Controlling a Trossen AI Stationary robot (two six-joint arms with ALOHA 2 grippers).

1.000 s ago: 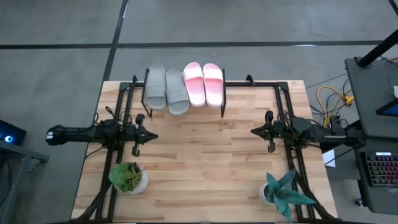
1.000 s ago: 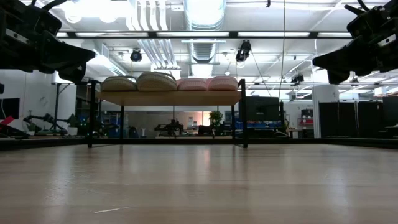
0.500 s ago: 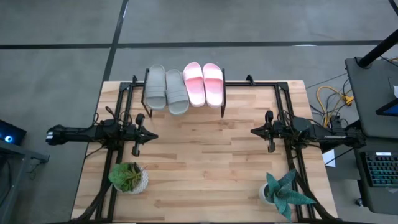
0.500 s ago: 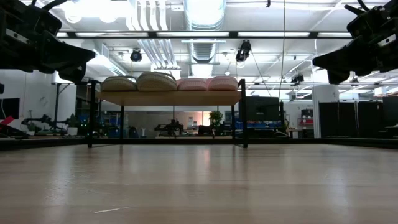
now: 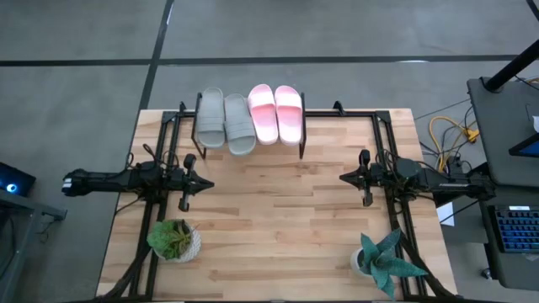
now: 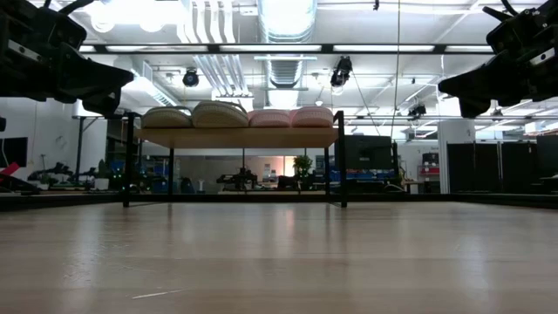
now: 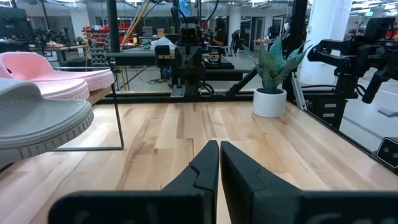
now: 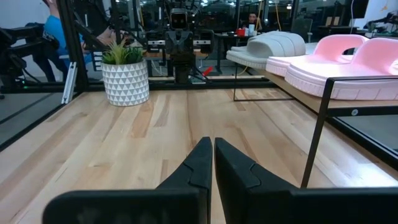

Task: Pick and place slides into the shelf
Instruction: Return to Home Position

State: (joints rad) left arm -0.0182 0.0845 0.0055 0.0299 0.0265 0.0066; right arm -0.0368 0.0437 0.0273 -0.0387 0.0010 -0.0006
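Two grey slides and two light pink slides lie side by side, soles down, on the plank top of the shelf at the table's far edge. In the low view the shelf stands on thin black legs with all the slides on top. My left gripper is shut, level, at the table's left side, pointing right; its shut fingers show in its wrist view. My right gripper is shut, level, at the right side, pointing left, seen as in its wrist view. Neither touches anything.
A potted plant in a white patterned pot stands near the front left. A spiky plant in a white pot stands near the front right. Black frame rails run along the table's sides. Bare wood lies between the arms.
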